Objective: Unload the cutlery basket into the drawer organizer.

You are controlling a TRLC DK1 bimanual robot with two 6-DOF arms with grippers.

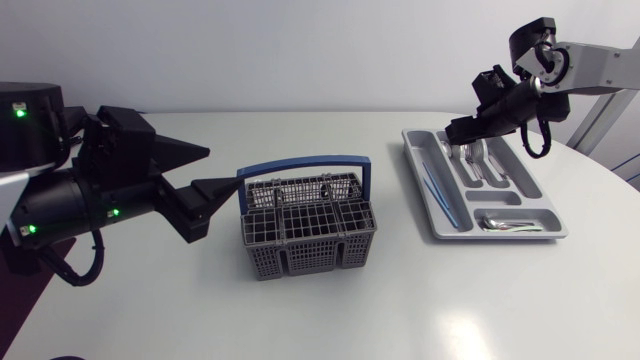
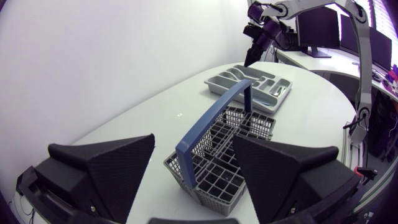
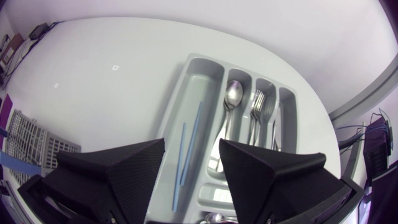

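Spread pincer [image 3: 191,144] above organizer [image 3: 202,78] w/ spoon [image 3: 233,94], forks [image 3: 258,109] (blue sticks [image 3: 194,134] alongside)

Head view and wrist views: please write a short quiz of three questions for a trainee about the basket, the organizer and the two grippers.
1. True or false: the right gripper, over the organizer, is shut.
2. Which colour is the handle of the basket? A red, B blue, C green.
3. Which gripper is beside the basket?

Key: 1 false, it is open and holds nothing. 2 B. 3 the left gripper.
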